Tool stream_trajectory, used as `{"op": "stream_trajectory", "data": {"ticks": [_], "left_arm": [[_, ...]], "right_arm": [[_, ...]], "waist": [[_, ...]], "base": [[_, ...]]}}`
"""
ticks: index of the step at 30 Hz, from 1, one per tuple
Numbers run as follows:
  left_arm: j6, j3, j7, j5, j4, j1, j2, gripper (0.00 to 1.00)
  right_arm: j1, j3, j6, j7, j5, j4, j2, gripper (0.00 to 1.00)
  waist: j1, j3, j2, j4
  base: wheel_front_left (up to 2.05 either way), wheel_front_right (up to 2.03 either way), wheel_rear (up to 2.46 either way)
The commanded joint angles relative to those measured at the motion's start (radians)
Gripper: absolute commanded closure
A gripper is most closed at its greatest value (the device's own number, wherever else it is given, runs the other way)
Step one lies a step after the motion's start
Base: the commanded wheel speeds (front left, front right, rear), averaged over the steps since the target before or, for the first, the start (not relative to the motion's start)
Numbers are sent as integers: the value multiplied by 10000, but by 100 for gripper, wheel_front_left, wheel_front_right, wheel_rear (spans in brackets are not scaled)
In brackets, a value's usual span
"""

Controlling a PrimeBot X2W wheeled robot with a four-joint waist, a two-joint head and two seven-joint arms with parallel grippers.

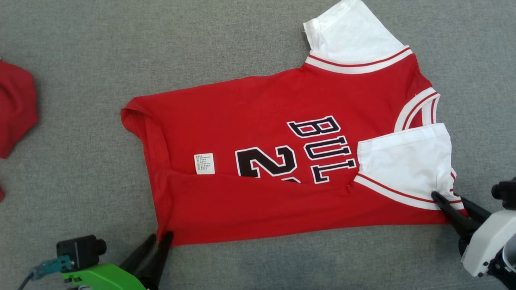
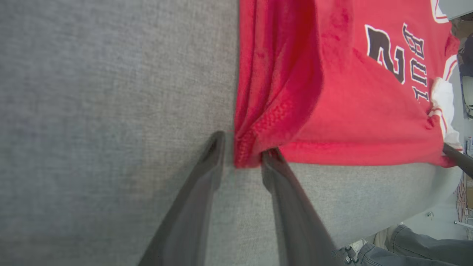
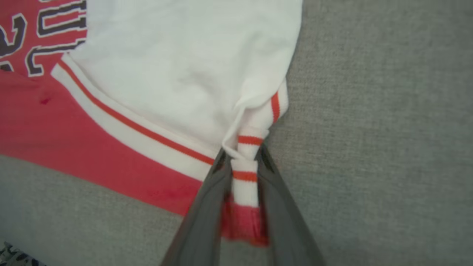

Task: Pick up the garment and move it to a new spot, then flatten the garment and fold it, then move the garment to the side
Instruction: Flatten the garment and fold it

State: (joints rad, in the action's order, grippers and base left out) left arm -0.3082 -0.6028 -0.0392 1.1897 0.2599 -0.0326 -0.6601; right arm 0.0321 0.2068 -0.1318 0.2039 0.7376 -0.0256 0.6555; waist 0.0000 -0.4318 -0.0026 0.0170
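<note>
The garment is a red jersey with white sleeves and black lettering. It lies flat on the grey cloth surface, with its near long edge folded up over the front. My left gripper is at its near left corner. In the left wrist view the left gripper is open, its fingers either side of the red hem corner with a gap showing. My right gripper is at the near right corner. In the right wrist view the right gripper is opening around the bunched striped band of the white sleeve.
Another red cloth lies at the far left edge of the surface. A person's trouser leg shows beyond the table edge in the left wrist view. Bare grey surface surrounds the jersey.
</note>
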Motion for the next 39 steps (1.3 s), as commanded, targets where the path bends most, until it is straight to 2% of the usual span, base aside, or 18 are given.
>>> {"op": "stream_trajectory", "data": {"ticks": [1,4,9,13,16,21,22,28,34,39], "left_arm": [[-239,162,9,-80,-126,212,-206,0],[-378,448,-27,-136,5,309,-552,0],[-664,1211,-260,-366,704,939,-1552,0],[-722,1353,-990,-582,945,2355,-1903,0],[-689,992,-1696,-1105,571,3895,-1695,0],[-342,-106,-2824,-1796,-789,6319,-605,0],[-342,-106,-2824,-1796,-789,6319,-605,0],[204,-1137,-3495,-2620,-2580,8336,488,0],[830,-1860,-3816,-2885,-4006,9188,1425,0],[1272,-2261,-4005,-2926,-4906,9508,1838,0]], "right_arm": [[-278,126,21,70,-96,100,-186,0],[-438,130,19,159,176,-147,-269,0],[-1398,-432,12,695,551,-967,397,0],[-2936,-614,12,1231,131,-1332,812,0],[-4426,-312,12,1598,-260,-1039,775,0],[-6961,725,12,2401,-812,223,327,0],[-6961,725,12,2401,-812,223,327,0],[-9291,1674,12,2965,-1294,1962,-36,0],[-10533,2218,13,3111,-1509,3292,-118,0],[-10988,2686,13,3274,-1387,3946,43,0]], "waist": [[0,-50,26,-1],[0,-86,26,-8],[0,-316,26,59],[0,-673,26,45],[0,-997,26,-76],[0,-1530,26,-455],[0,-1530,26,-455],[0,-1914,26,-1244],[0,-2088,26,-1876],[0,-2097,26,-2168]], "base": [[0,0,0],[0,0,0],[0,0,0],[0,0,0],[0,0,0],[0,0,0],[0,0,0],[0,0,0],[0,0,0],[0,0,0]]}}
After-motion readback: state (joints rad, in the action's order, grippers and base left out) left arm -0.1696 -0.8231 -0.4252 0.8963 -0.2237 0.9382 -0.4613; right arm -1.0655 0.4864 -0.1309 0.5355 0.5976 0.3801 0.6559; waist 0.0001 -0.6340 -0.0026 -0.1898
